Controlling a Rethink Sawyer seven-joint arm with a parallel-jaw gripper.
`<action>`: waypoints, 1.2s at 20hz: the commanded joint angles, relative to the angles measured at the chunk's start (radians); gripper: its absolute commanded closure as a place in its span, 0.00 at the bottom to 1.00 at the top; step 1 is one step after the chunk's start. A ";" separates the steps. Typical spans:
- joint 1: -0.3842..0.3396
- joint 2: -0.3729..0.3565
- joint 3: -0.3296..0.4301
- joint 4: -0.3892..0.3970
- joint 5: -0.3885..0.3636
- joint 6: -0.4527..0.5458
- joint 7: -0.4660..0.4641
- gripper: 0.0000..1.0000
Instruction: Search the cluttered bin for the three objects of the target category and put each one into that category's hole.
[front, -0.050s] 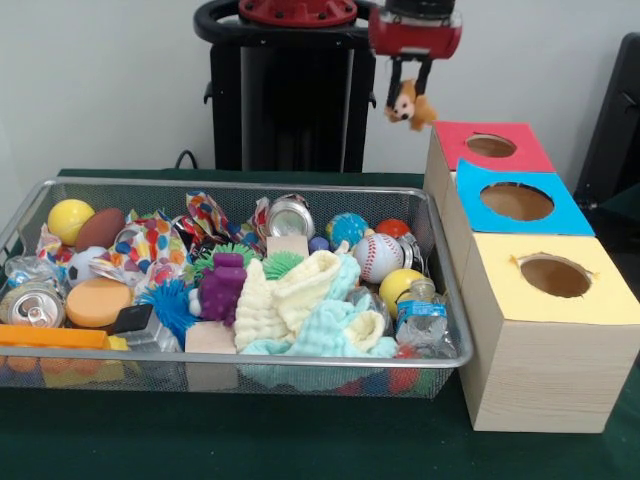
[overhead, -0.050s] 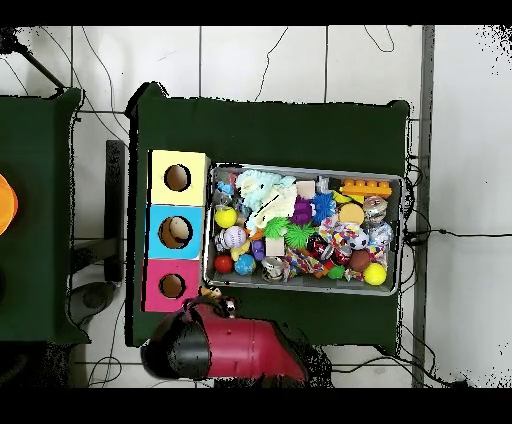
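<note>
Presently, item one: the red hand (front, -0.050s: 408, 92), raised well above the counter (front, -0.050s: 300, 440), clenched on a small brown-and-tan plush animal (front, -0.050s: 411, 105) that dangles from its dark fingers (front, -0.050s: 394, 82); the toy hangs just beside the far edge of the red-topped box (front, -0.050s: 492, 146), to the left of its round hole and, as far as the front view allows, not over it. Item two: a row of three wooden boxes, tops red, blue (front, -0.050s: 520, 201) and yellow (front, -0.050s: 552, 277), each with one round hole, standing just beside the bin. Item three: a wire-mesh bin (front, -0.050s: 452, 300) holding a baseball (front, -0.050s: 378, 256), yellow ball (front, -0.050s: 69, 219), purple toy figure (front, -0.050s: 224, 287), pale knitted cloths (front, -0.050s: 300, 305), crushed cans (front, -0.050s: 32, 302), orange sponge (front, -0.050s: 97, 301) and mixed wrappers.
</note>
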 joint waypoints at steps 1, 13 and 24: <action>0.061 -0.103 -0.020 0.060 0.089 0.122 0.276 1.00; 0.127 0.046 0.009 0.085 0.189 -0.078 0.298 1.00; 0.159 0.144 0.028 0.070 0.252 -0.192 0.297 1.00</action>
